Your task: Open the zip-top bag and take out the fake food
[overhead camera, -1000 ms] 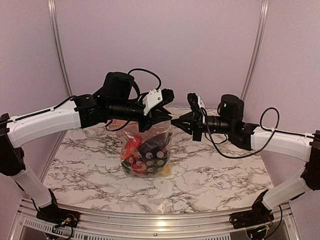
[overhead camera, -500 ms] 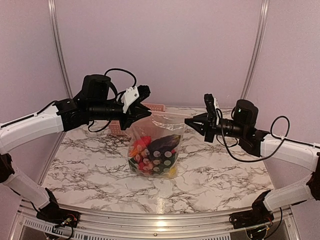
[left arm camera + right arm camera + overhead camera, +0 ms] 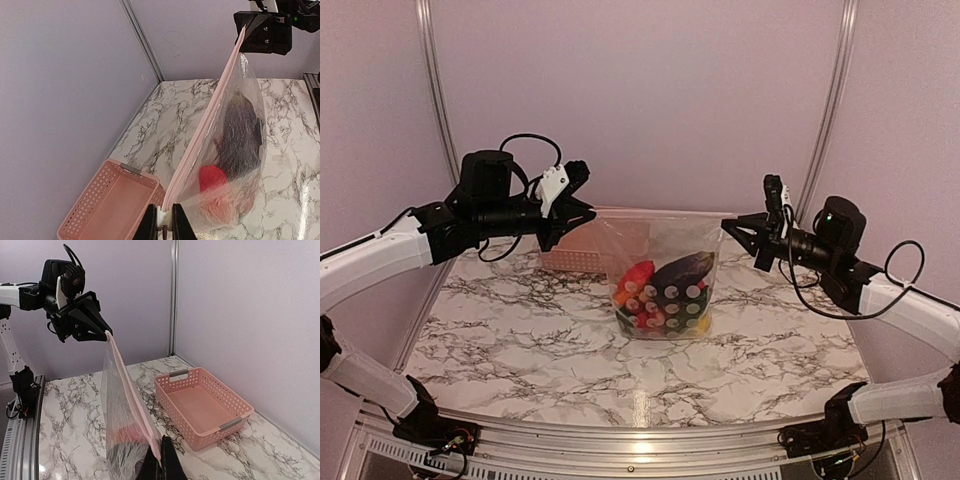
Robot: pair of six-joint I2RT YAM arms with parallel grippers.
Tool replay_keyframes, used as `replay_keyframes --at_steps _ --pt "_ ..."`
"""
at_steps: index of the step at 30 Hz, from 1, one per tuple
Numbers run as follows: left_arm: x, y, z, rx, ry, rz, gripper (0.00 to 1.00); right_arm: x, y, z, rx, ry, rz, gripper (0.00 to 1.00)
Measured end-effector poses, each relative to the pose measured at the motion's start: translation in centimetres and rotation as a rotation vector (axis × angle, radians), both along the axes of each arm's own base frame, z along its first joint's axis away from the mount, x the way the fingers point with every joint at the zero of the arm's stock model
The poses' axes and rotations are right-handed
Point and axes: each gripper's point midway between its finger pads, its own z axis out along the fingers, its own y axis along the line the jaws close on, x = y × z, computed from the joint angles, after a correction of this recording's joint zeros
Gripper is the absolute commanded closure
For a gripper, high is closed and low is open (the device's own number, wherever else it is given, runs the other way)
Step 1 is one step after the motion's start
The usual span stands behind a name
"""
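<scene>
The zip-top bag (image 3: pixel 665 245) hangs stretched between my two grippers, its pink zip strip (image 3: pixel 660 212) taut and level. My left gripper (image 3: pixel 590 211) is shut on the bag's top left corner, and my right gripper (image 3: pixel 728 222) is shut on its top right corner. The fake food (image 3: pixel 665 295) lies in the bottom of the bag: a purple eggplant (image 3: pixel 682 268), a red piece (image 3: pixel 634 275) and smaller pieces. The left wrist view shows my left gripper (image 3: pixel 164 220) pinching the strip of the bag (image 3: pixel 240 100). The right wrist view shows my right gripper (image 3: pixel 161 460) pinching the bag (image 3: pixel 117 405).
A pink slotted basket (image 3: pixel 570 258) stands empty on the marble table behind the bag's left side; it also shows in the left wrist view (image 3: pixel 107 205) and the right wrist view (image 3: pixel 200 405). Purple walls close the back and sides.
Both grippers have moved apart, pulling the bag's top edge from bunched to wide and taut. The bag and food have shifted right, and the basket now shows behind.
</scene>
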Motion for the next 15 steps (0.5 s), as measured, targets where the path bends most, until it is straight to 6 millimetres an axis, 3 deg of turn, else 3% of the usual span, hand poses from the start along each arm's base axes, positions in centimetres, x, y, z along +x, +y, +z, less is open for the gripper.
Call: replay_keyframes --at_steps 9,15 --pt "0.9 -0.8 0.5 -0.021 -0.010 -0.020 1.00 0.0 -0.4 0.0 0.006 0.011 0.012 1.00" --pt "0.7 -0.8 0.4 -0.005 -0.039 -0.026 1.00 -1.8 2.2 -0.8 -0.046 0.025 0.091 0.97"
